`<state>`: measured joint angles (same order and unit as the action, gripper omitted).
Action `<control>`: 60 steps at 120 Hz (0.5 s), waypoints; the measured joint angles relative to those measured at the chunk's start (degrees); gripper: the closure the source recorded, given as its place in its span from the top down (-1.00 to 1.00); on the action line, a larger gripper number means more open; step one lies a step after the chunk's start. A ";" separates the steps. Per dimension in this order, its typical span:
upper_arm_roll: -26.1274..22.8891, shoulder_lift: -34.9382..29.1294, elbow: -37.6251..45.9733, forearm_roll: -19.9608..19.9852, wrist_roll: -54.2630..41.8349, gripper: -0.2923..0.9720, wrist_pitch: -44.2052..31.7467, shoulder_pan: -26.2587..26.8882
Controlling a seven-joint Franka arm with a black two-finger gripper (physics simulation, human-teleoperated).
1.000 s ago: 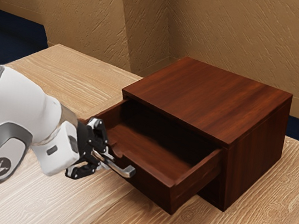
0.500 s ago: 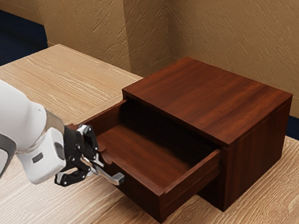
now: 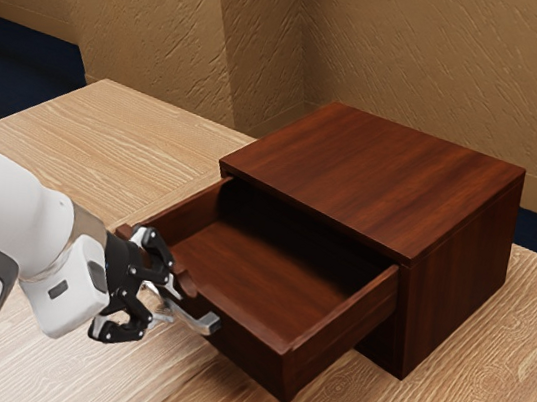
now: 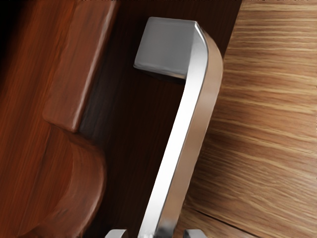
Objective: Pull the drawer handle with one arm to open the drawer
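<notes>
The dark wooden cabinet (image 3: 383, 178) stands on the table with its drawer (image 3: 265, 292) pulled well out. A silver bar handle (image 3: 192, 319) sticks out from the drawer front (image 3: 246, 349). My gripper (image 3: 155, 308) sits at the handle's end nearest the arm, one finger on each side of the bar. In the wrist view the handle (image 4: 185, 129) runs down between the two fingertips (image 4: 117, 233), with a thin gap on both sides, so the gripper is open around it. The inside of the drawer looks bare.
The cabinet rests on a light wooden table (image 3: 106, 136), with open tabletop toward the exterior view's left and in front of the drawer. A textured tan wall (image 3: 422, 52) rises behind, and dark blue floor (image 3: 16, 62) lies beyond the table's far edge.
My arm has drawn back toward the exterior view's lower left and the drawer has come further out with it. In the last half second the drawer moved only slightly.
</notes>
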<state>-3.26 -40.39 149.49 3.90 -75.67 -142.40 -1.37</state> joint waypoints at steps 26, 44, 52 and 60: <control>-0.19 -4.61 -0.29 0.36 -0.06 0.22 1.59 0.06; -4.16 -5.87 -16.87 -3.98 5.14 0.39 13.80 7.19; -5.27 1.30 -31.68 -6.96 11.43 0.44 25.11 13.23; -5.60 10.15 -44.53 -9.00 18.70 0.47 35.73 16.08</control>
<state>-8.86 -30.24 104.96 -5.10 -56.97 -106.67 14.71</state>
